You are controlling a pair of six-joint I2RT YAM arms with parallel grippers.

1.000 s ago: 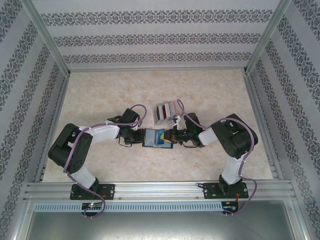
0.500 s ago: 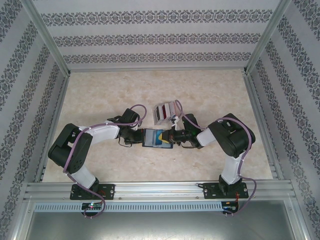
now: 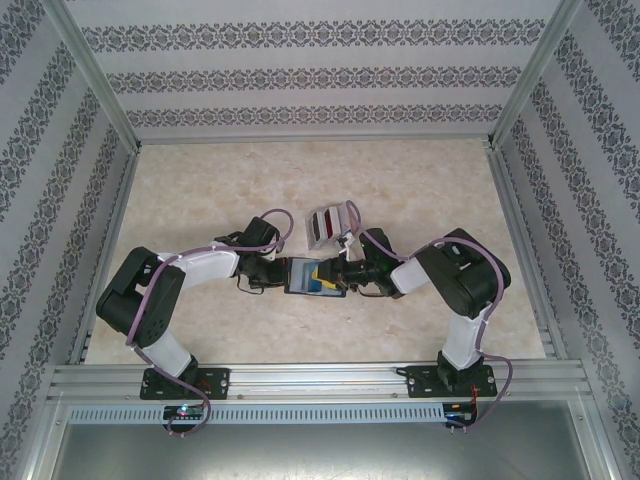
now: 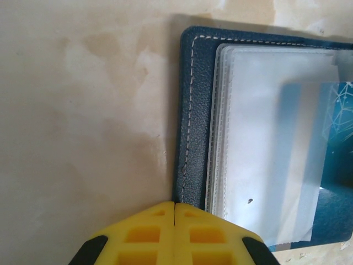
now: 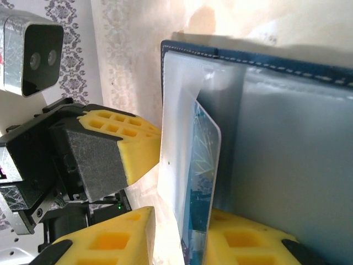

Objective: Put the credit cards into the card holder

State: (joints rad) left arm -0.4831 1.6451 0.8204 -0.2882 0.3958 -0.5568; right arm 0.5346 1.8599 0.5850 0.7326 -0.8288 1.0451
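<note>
One card [image 5: 201, 182] seemingly partway into holder [image 4: 190, 110]

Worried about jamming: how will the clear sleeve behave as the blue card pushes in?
Likely floppy: the clear sleeve curves loosely over the blue card, not flat in the card holder. Glossy too, so the card probably slides easily.

Bright, soft shadows, right-wrist glare, perhaps overexposed

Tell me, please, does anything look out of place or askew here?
One blue card sits askew: it stands up at a slant, seemingly only partly inside a clear sleeve of the card holder, between the right gripper's parted fingers. Nothing looks spilled or damaged.
</note>
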